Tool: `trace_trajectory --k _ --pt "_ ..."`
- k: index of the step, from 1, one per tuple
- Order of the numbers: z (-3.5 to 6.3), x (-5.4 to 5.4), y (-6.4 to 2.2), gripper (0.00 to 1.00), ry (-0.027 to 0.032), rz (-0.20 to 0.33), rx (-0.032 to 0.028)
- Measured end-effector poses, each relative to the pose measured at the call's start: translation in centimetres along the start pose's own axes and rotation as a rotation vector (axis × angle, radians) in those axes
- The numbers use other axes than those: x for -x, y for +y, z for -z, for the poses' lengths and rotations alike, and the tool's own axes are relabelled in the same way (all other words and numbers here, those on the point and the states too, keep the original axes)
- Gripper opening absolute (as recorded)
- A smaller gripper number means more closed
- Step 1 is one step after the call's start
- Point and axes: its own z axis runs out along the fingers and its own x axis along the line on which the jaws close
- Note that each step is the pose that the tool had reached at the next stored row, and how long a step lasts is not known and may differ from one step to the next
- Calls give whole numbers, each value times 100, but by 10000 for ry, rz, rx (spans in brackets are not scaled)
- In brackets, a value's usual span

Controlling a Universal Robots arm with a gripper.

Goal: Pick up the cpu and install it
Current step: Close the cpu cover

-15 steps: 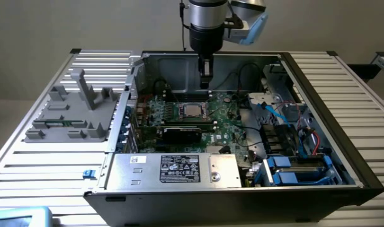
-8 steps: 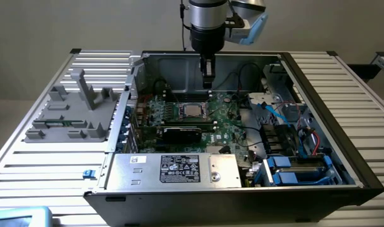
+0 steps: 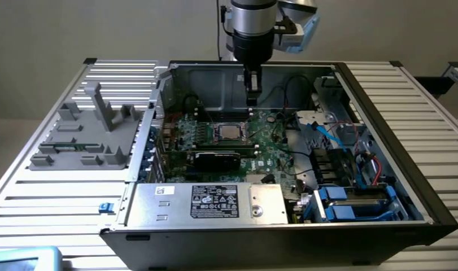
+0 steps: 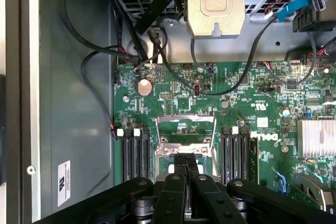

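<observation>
Nearest me, at the front of the open computer case (image 3: pixel 251 245), sits the silver power supply box (image 3: pixel 206 201) with its label. Beyond it lies a black card (image 3: pixel 217 159), and just past that the cpu (image 3: pixel 229 131), its shiny top facing up. It appears to sit flat inside the socket in the middle of the green board. The gripper (image 3: pixel 251 103) hangs above the board on the far side of the cpu, clear of it, with nothing visible in its grasp. Well off to the exterior view's left, a grey plastic holder (image 3: pixel 86 138) stands on the slatted table (image 3: pixel 48 197).

From the wrist, the gripper (image 4: pixel 184 162) has its black fingers (image 4: pixel 176 174) pressed together with nothing between them. They point toward the socket frame (image 4: pixel 185 129), which looks raised rather than latched down. The fingers hide most of what lies inside it.

Judging from this, the placing looks done: the chip is in its seat and released. Whether the frame is clamped over it I cannot tell; it seems not to be.
</observation>
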Motion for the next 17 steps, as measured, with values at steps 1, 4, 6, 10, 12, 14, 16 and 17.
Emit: trace_trajectory --k 1,4,6,10,12,14,16,17 --pt "-7 -1 32 11 0 1 0" --pt "-31 -4 124 11 -1 -5 0" --pt "-50 -5 177 11 -1 -6 10" --pt "-88 -6 259 11 1 -8 95" --pt "-108 -7 298 11 3 -11 137" --pt "-128 -8 337 11 5 -15 179" --pt "-148 -8 373 11 5 -19 216" --pt "-160 -8 387 11 6 -23 231"
